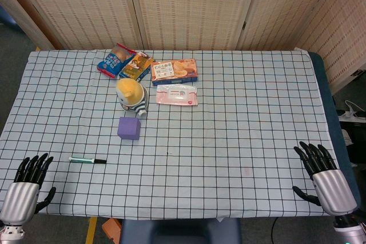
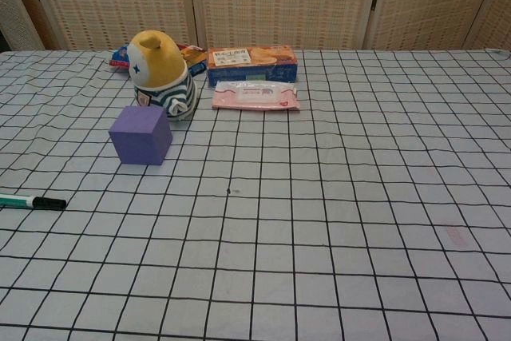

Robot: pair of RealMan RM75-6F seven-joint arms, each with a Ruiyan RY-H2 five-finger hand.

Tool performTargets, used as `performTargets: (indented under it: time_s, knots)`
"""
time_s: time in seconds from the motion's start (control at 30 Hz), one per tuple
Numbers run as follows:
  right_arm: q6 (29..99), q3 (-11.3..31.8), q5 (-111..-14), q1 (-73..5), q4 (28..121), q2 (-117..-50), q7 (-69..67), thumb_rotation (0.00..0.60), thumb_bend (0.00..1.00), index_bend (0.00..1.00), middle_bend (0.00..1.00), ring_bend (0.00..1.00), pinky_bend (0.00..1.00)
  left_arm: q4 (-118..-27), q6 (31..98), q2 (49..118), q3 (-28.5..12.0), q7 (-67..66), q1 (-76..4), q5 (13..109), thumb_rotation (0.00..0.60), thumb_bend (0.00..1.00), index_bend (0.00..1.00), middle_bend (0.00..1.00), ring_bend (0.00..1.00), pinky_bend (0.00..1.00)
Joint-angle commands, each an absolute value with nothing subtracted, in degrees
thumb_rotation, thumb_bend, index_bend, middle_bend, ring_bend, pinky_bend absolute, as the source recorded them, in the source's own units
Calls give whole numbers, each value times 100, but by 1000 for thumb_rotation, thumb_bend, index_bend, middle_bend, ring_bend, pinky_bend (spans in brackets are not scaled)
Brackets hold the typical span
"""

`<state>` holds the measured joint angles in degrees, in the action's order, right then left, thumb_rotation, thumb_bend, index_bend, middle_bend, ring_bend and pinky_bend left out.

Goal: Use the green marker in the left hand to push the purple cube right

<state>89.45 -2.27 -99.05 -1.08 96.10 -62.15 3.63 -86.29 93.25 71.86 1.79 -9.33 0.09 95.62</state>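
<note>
The purple cube (image 1: 129, 128) (image 2: 140, 135) sits on the checked tablecloth, left of the middle. The green marker (image 1: 87, 160) (image 2: 30, 201) lies flat on the cloth in front of the cube and to its left, black cap pointing right. My left hand (image 1: 26, 190) hovers over the near left corner of the table, fingers spread and holding nothing, well left of the marker. Over at the near right corner my right hand (image 1: 325, 178) is also spread and empty. Neither hand shows in the chest view.
A yellow striped toy (image 1: 132, 96) (image 2: 162, 73) stands just behind the cube. Behind it lie snack bags (image 1: 124, 64) and a biscuit box (image 1: 174, 71) (image 2: 252, 63), and to its right a pink wipes pack (image 1: 177, 95) (image 2: 255, 95). Folding screens close the back.
</note>
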Motion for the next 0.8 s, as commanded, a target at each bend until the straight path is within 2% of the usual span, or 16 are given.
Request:
performTargets:
  time_s: [0.03,0.23,0.27,0.33,0.37,0.43,0.5,0.57,0.8]
  knots:
    - [8933,-238,-9903,-109,9616,-6207,358,600,58,0,0,0,0,-8636,9294,7191,189,-950,2,9562,600,368,15,0,0,47]
    - [9057,-235,-9922,-53,9631,-6186,349,600,58,0,0,0,0,-8543,9097,7360,161,-1179,-133,9601,600,367,14,1,0,122]
    - [9059,-231,-9910,-50,9627,-6185,343,600,58,0,0,0,0,-8506,9050,7402,144,-1293,-166,9600,600,367,15,5,25,198]
    - [9044,-215,-9869,-53,9619,-6186,338,600,58,0,0,0,0,-8408,8927,7500,90,-1586,-286,9645,600,368,26,23,221,444]
    - [9028,-209,-9849,-59,9617,-6187,334,600,57,0,0,0,0,-8363,8859,7544,72,-1647,-353,9674,600,369,45,56,410,615]
    - [8988,-195,-9813,-75,9613,-6195,346,600,58,0,0,0,0,-8281,8619,7613,45,-1762,-509,9666,600,374,97,159,705,847]
    - [8950,-187,-9782,-88,9611,-6206,378,600,57,0,0,0,0,-8155,8457,7692,3,-1917,-639,9669,600,387,159,234,863,969]
    - [8900,-169,-9724,-102,9617,-6224,424,600,58,0,0,0,0,-7993,8262,7803,-20,-2011,-784,9667,600,393,198,248,919,1000]
    - [8694,-126,-9555,-177,9627,-6294,550,600,57,0,0,0,0,-7177,7634,8285,-97,-2476,-1204,9537,600,415,231,228,943,1000]
